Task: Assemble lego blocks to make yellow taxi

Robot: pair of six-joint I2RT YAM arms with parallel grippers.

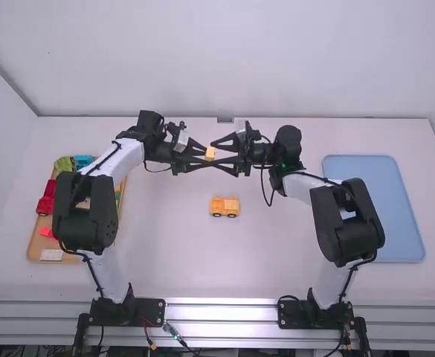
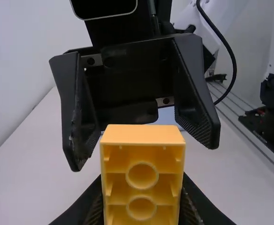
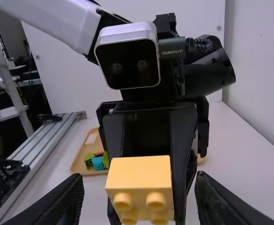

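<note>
Above the table, the left gripper [image 1: 205, 155] and right gripper [image 1: 213, 153] face each other around a small yellow block [image 1: 210, 153]. In the left wrist view, my left gripper [image 2: 142, 199] is shut on the yellow block [image 2: 142, 136], whose hollow side shows. From the right wrist view, my right gripper [image 3: 137, 180] stands open, its fingers on either side of the block [image 3: 139, 173] with gaps between; the block's studs face this camera. A yellow-orange vehicle body [image 1: 224, 207] with black wheels sits on the table, nearer the bases than the grippers.
A wooden tray [image 1: 35, 249] at the left, partly under the left arm, carries a red piece [image 1: 46, 199], a green piece [image 1: 64, 164] and blue pieces [image 1: 83, 161]. The blue tray [image 1: 373, 208] lies at the right, beside the right arm.
</note>
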